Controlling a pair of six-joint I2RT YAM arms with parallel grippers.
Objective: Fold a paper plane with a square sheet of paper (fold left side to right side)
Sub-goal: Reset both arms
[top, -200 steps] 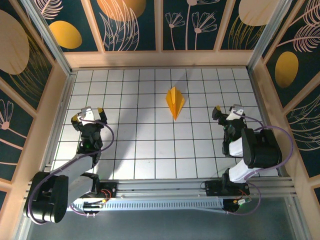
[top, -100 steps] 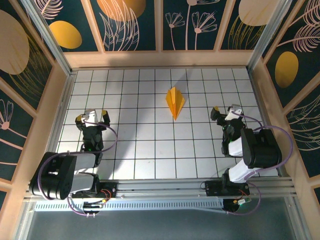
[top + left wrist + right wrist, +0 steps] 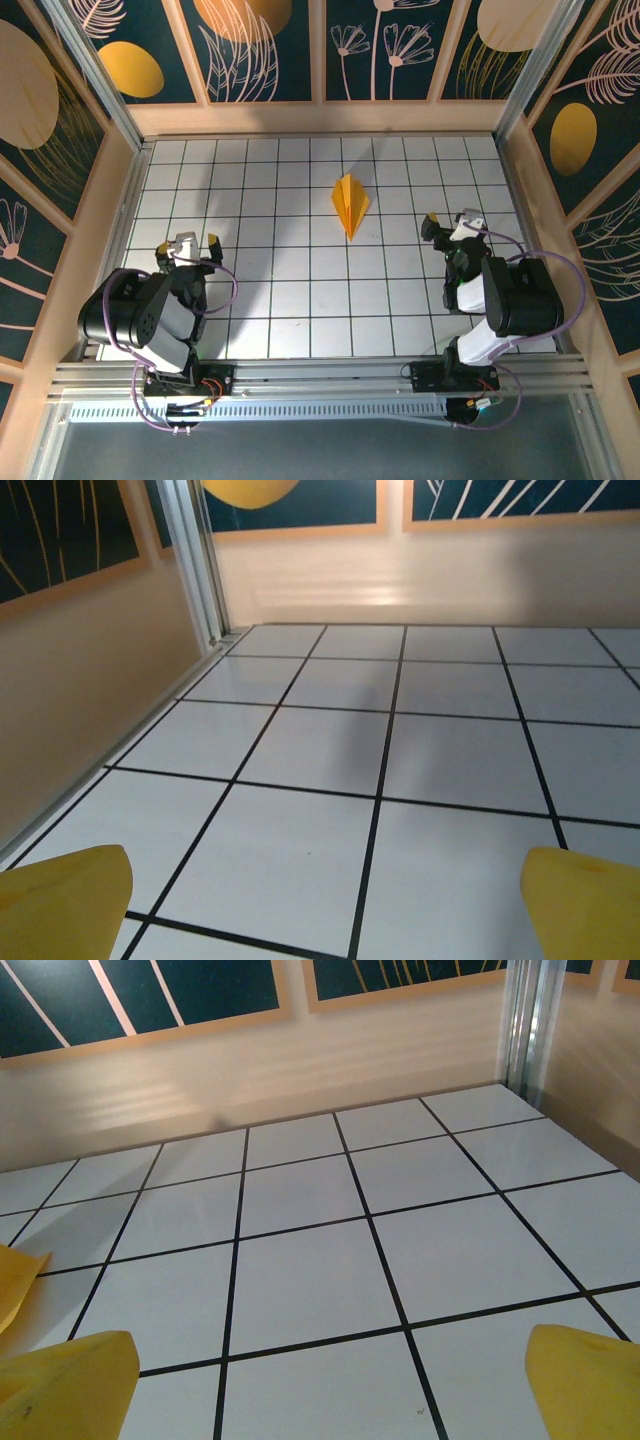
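**Top external view.** The gridded table (image 3: 280, 300) is bounded by the far wall (image 3: 320, 118), the left wall (image 3: 108, 230) and the right wall (image 3: 522, 175). A metal rail (image 3: 330, 372) runs along its near edge.

The paper plane (image 3: 350, 205) lies flat in the far half, a little right of centre, with its longer point toward the near edge. Open tiles surround it on every side, and it is well apart from all walls and both arms.

The left arm is folded back over the near-left corner. The left gripper (image 3: 189, 246) sits above the table near the left edge, fingers spread and grasping nothing.

The right arm is folded over the near-right corner. The right gripper (image 3: 455, 222) points toward the far edge, close to the right edge, with its jaws apart and released. The plane lies between the two grippers, nearer the right one.

**Left wrist view.** The left pads (image 3: 62, 900) sit at the bottom corners, wide apart, with bare tiles between them. The left wall runs close alongside. The left corner post (image 3: 195, 560) stands where that wall meets the far wall. Open tiles run ahead to that corner.

**Right wrist view.** The right pads (image 3: 66, 1385) are likewise wide apart over bare tiles. A corner of the paper plane enters at the left frame edge. It rests on the table just ahead of the left-hand pad, and I cannot tell whether they touch. The right corner post (image 3: 525, 1020) marks the far-right corner, with open tiles up to it.
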